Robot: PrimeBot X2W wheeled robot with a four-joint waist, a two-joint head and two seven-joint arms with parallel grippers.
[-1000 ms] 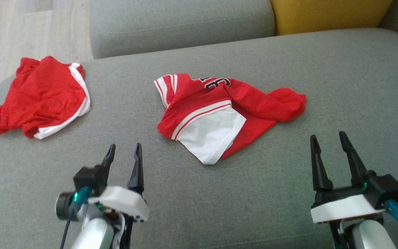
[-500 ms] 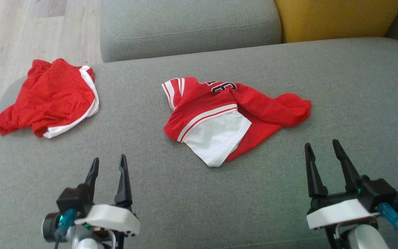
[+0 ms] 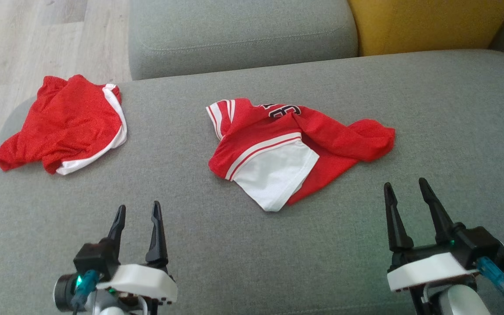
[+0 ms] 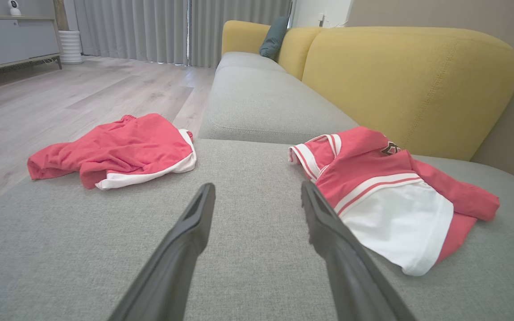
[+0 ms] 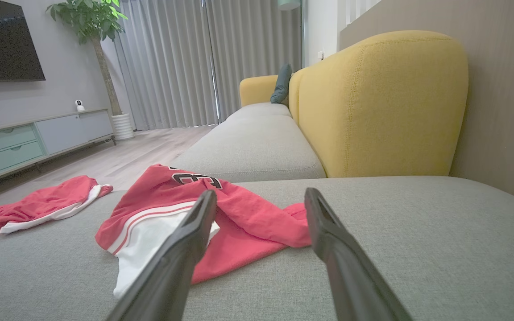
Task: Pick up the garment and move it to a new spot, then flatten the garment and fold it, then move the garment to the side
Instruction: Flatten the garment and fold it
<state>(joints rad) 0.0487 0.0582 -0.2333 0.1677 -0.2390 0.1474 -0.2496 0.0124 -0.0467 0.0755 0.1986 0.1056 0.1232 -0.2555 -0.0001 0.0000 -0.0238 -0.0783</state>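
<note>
A crumpled red and white jersey, the garment [image 3: 278, 144], lies mid-cushion on the grey sofa seat [image 3: 234, 253], with a white panel toward me and dark numerals at its far edge. My left gripper [image 3: 139, 204] is open at the lower left, apart from the cloth. My right gripper [image 3: 404, 182] is open at the lower right, just short of the jersey's red right end. The left wrist view has the garment [image 4: 386, 196] right of the open left gripper [image 4: 258, 184]. In the right wrist view the garment [image 5: 248, 214] lies just beyond the open right gripper [image 5: 260, 191].
Red shorts with white trim [image 3: 64, 124] lie bunched at the seat's far left edge, next to the wooden floor [image 3: 24, 39]. A second grey cushion [image 3: 239, 35] and a yellow backrest [image 3: 431, 24] lie beyond. Bare grey seat stretches to the right and in front of the jersey.
The head camera has shifted, sliding the whole scene slightly right and down. Both grippers have drawn back a little toward me, the left more; neither garment has moved.
</note>
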